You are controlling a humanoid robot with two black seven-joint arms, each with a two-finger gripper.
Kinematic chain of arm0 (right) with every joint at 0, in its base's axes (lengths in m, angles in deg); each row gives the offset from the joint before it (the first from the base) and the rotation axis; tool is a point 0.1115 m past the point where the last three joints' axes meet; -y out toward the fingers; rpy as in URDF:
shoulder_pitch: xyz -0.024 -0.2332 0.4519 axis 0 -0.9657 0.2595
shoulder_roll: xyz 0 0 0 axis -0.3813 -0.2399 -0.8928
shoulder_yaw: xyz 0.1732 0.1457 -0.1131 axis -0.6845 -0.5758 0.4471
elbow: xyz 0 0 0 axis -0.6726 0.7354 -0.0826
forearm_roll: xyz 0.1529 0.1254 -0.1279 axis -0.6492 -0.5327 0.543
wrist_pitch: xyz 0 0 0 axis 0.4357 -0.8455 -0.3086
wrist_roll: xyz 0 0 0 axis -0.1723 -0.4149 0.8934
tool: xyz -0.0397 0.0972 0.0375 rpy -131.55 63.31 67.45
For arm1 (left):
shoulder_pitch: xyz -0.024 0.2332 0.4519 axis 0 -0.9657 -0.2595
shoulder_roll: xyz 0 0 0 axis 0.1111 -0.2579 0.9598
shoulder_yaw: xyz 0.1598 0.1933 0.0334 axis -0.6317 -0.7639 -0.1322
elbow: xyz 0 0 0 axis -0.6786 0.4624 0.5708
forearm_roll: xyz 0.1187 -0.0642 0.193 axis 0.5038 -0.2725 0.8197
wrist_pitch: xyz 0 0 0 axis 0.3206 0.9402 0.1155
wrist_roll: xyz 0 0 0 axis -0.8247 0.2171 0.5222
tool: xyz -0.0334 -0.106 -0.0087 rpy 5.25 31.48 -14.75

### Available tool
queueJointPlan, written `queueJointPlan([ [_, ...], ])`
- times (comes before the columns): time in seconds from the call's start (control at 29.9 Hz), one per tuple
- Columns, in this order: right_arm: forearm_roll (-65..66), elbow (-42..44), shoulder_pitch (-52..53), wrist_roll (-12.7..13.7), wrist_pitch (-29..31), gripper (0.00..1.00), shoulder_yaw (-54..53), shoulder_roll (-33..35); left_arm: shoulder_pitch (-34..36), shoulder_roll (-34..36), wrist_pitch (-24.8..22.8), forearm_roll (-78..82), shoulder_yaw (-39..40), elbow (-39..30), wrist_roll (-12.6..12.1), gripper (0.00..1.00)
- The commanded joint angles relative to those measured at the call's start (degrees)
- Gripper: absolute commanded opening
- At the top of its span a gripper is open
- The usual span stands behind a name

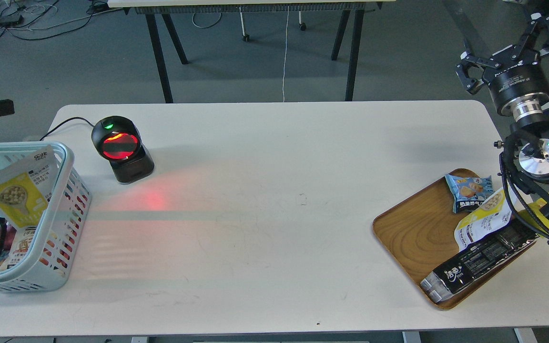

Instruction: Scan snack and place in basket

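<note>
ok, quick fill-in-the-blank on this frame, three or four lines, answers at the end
1. The snack leans inside the ____.
2. The scanner window glows ____.
3. The blue packet lies on the wooden ____.
4. The right gripper hangs past the table edge, jaws ____.

Missing words: basket; red; tray; open

Head view, the only feed I had: it looked forward and steeply down from above the near long edge of the white table (274, 200), which ran the width of the frame. The basket (67, 157) was cut by the left edge, the wooden tray (412, 228) sat low on the right, the scanner (121, 148) faced my way. Beyond the far edge, grey floor and black legs of a second table (160, 62) showed at moderate range. My right arm entered from the right edge. No second view overlapped.
</note>
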Motion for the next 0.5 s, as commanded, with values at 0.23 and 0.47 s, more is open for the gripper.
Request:
queueJointPlan([
  [0.23, 0.03, 6.69, 4.83, 0.0, -1.23, 0.99, -0.44, -0.86, 3.8, -19.88, -9.32, -27.38, 6.31, 21.17, 0.03, 1.0],
  [0.47, -0.05, 6.96, 5.89, 0.0, -0.7, 0.99, -3.24, -1.3, 8.38, -41.15, -13.64, -52.51, 12.47, 44.46, 0.03, 1.0],
])
